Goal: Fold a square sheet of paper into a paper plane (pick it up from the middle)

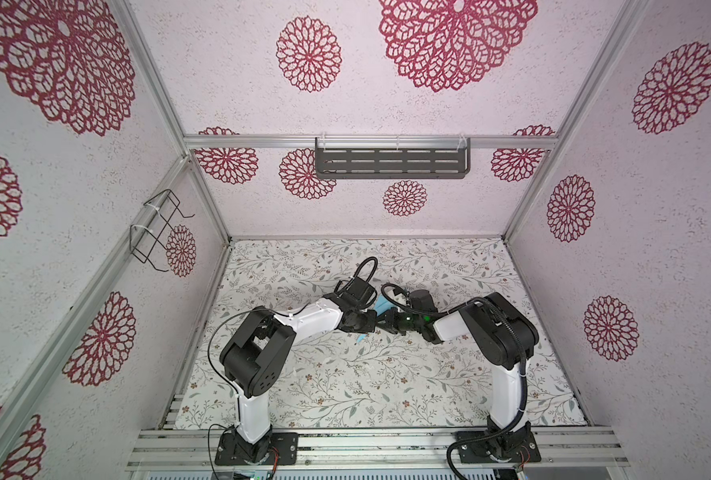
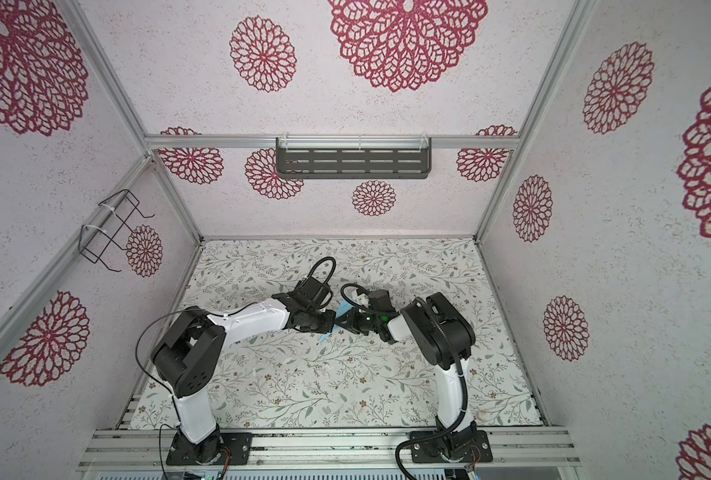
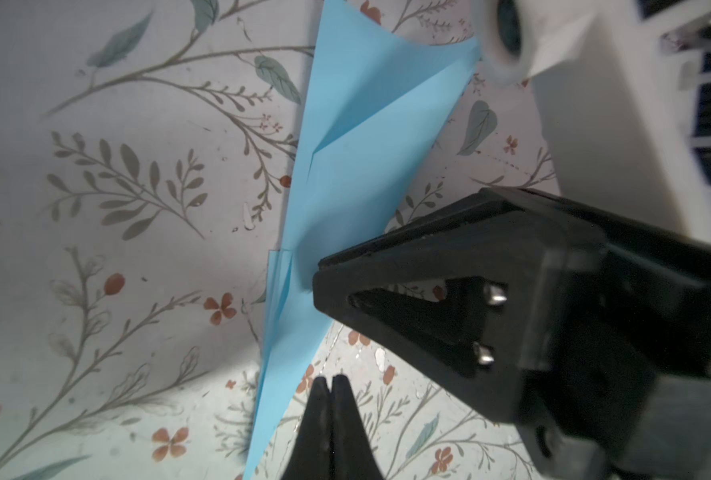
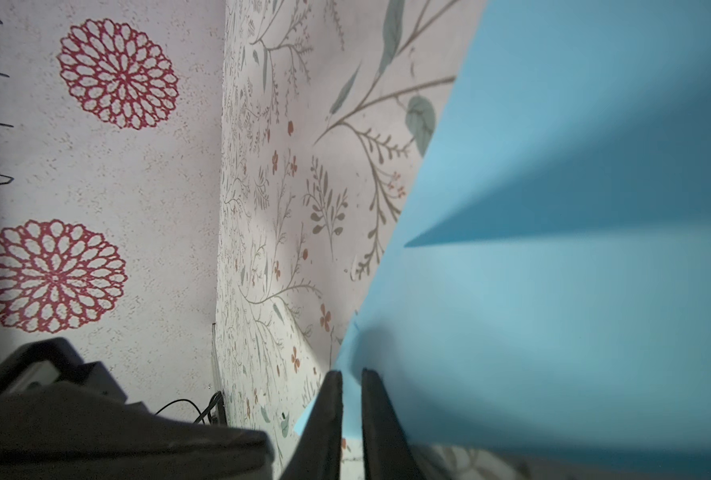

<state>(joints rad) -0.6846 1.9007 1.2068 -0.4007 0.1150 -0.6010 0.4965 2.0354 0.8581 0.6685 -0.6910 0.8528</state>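
The square sheet of paper is now folded into a light-blue paper plane (image 3: 345, 166), a narrow pointed dart with layered creases, standing on edge over the middle of the floral table. My right gripper (image 4: 351, 374) is shut on it, and blue paper (image 4: 574, 291) shows between the narrow jaws. In the left wrist view the right gripper (image 3: 318, 274) pinches the dart's side. My left gripper (image 3: 331, 379) is shut on nothing, with its tips just beside the dart's lower edge. In both top views the two grippers (image 1: 373, 326) (image 2: 339, 324) meet tip to tip and hide most of the blue paper (image 1: 383, 309) (image 2: 324, 337).
The floral table mat (image 1: 345, 386) stretches around the arms. A dark slotted shelf (image 1: 391, 162) hangs on the back wall and a wire rack (image 1: 158, 228) on the left wall. An aluminium rail (image 1: 366, 444) carries both arm bases at the front.
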